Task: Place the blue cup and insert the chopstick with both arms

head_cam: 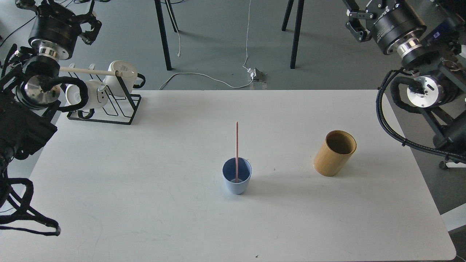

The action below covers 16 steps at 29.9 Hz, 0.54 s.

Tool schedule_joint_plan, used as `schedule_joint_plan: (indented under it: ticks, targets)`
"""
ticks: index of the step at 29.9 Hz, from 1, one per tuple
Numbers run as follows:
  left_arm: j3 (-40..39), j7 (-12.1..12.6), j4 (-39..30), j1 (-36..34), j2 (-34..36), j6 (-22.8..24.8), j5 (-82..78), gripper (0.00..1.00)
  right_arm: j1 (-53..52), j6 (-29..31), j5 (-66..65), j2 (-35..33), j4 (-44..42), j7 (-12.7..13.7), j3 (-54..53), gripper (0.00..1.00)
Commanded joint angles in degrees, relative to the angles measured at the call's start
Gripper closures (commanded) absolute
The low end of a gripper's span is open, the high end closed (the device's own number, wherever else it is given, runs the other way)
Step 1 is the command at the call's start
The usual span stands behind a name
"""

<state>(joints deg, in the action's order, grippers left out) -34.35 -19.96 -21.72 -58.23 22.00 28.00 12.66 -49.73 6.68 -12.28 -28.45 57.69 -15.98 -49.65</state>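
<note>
The blue cup (236, 181) stands upright near the middle of the white table (145, 182). The pink chopstick (236, 149) stands nearly upright inside it, its lower end on the cup's bottom. My left gripper (89, 27) is raised at the top left, above the mug rack, far from the cup. My right gripper (355, 22) is raised at the top right, beyond the table's far edge and partly cut off by the frame. Both grippers look large and dark, and I can make out parts of their fingers. Neither touches the cup or the chopstick.
A tan bamboo cylinder (335, 153) stands to the right of the cup. A black wire mug rack (109, 105) with white mugs (122, 74) and a pale wooden rod (87, 71) sits at the table's back left. Black furniture legs (163, 36) stand on the floor beyond.
</note>
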Motion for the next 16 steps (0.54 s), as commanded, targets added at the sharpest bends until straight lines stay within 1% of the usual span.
schedule_joint_plan:
  ticks: [1,3,6,10,16]
  targets:
    - [-0.1,-0.42,0.01,0.22,-0.56,0.0,0.08,0.01,0.69,4.64,12.6,0.41,-5.81,0.25,-1.85,0.0]
    - [-0.19,-0.51,0.01,0.22,-0.56,0.0,0.17,0.01,1.3,8.85,17.35,0.67,-9.24,0.34,-2.03,0.0]
    - [-0.19,-0.51,0.01,0.31,-0.64,0.0,0.17,0.01,2.01,13.26,22.37,0.94,-13.72,0.42,-2.11,0.0]
    - [-0.28,-0.6,0.01,0.4,-1.43,0.0,0.26,0.01,1.92,14.59,25.37,3.39,-16.29,0.6,-2.64,0.0]
    - [-2.38,-0.6,0.01,0.4,-2.66,0.0,0.26,0.01,1.48,17.4,25.46,3.75,-16.82,0.34,-4.04,0.0]
